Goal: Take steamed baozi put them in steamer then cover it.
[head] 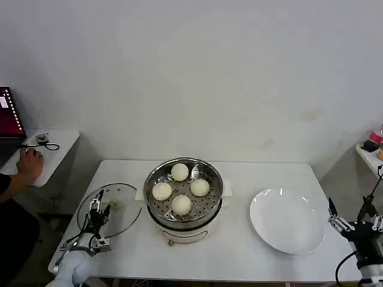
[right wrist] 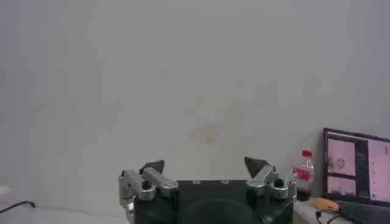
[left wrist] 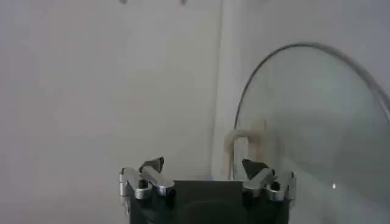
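Resting in the steamer (head: 183,210), four steamed baozi (head: 180,172); both end effectors seemingly apart, left (left wrist: 203,166) beside glass lid (left wrist: 317,122).

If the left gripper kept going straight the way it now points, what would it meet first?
Probably the glass lid: the open left gripper faces its pale handle, which sits just ahead toward one finger's side. Depth is unclear.

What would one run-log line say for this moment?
baozi: four in steamer | glass lid: on table, off | left hand: open at lid | right hand: open, idle by plate
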